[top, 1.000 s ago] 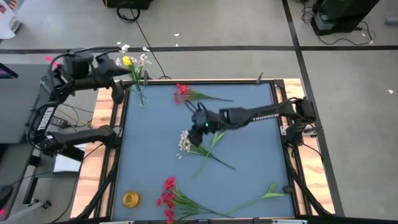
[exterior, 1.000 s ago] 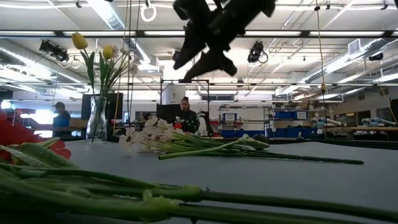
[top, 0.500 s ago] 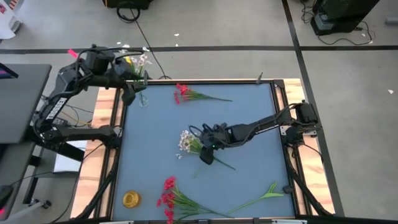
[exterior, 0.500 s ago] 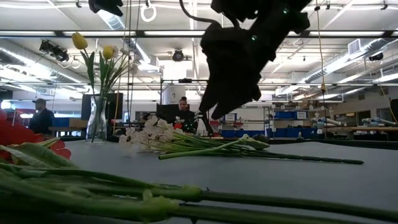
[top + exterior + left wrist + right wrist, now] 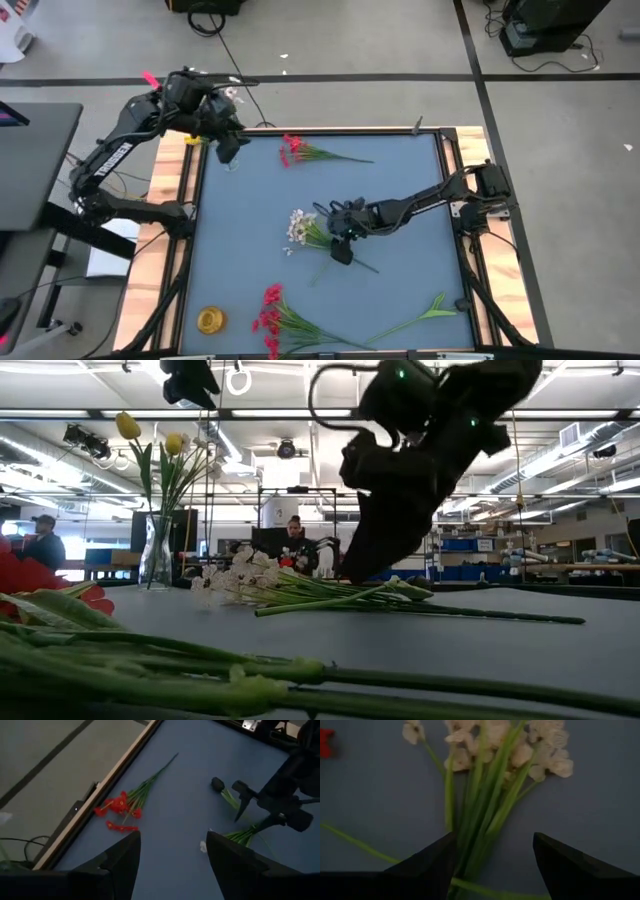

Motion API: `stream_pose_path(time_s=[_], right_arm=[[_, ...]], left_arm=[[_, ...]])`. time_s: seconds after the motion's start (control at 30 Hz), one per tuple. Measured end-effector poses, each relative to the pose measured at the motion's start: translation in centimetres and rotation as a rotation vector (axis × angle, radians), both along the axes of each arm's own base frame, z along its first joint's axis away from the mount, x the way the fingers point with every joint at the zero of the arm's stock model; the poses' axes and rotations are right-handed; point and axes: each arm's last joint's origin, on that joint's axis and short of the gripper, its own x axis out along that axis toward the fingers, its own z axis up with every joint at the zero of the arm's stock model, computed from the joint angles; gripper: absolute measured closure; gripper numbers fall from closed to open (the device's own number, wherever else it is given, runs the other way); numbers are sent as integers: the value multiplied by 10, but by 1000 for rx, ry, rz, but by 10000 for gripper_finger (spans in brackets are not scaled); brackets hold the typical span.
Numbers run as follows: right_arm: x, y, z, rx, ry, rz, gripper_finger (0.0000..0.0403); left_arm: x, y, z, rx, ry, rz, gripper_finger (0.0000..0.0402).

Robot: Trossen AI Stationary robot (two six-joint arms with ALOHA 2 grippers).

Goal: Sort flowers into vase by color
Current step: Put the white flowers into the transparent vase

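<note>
Right wrist view: white spray (image 5: 495,755) lies flat on the worktop (image 5: 600,810), its green stems running between my right fingers (image 5: 575,872).
White spray: mid-worktop, just beside my right hand (image 5: 340,238).
Right hand: spread wide, astride the stems, nothing pinched yet.
Change: a second ago this hand hung above the spray; now it is down at the stems, fingers wider.
Meaning: I judge the grasp is ready; closing comes next.
Left hand (image 5: 222,138): has moved over the vase (image 5: 155,550) at the far left corner, fingers apart, holding nothing.
Vase: yellow tulips (image 5: 128,426) and white sprigs stand in it.
Left to sort: red sprig (image 5: 291,150) far side, red bunch (image 5: 268,308) near edge, leafy stem (image 5: 425,312) near right.
</note>
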Motion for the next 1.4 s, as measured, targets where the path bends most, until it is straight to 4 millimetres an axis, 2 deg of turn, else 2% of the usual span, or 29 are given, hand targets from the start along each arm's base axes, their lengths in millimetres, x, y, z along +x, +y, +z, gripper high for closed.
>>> stream_pose_path(time_s=[0.1,0.2,0.43,0.53,0.7,0.8,1.03,1.4], right_arm=[[1,-7,-5,21,-19,34,138],[4,-9,-20,50,10,103,147],[25,-7,-31,14,22,114,174],[29,-6,-31,-20,27,102,226],[36,-8,-22,1,14,81,374],[40,-13,-17,39,-22,-62,383],[37,-29,23,-10,-178,-347,392],[11,-44,114,-183,-507,-672,393]], left_arm=[[7,6,-2,-10,-17,25,170],[15,13,-3,-25,-40,52,170],[22,14,-6,-56,-46,79,170],[22,13,-6,-48,-43,84,170],[22,14,-6,-38,-35,102,170],[22,14,-6,-42,-36,118,170],[21,14,-5,-65,-51,148,170],[20,11,-3,-103,-79,184,170]])
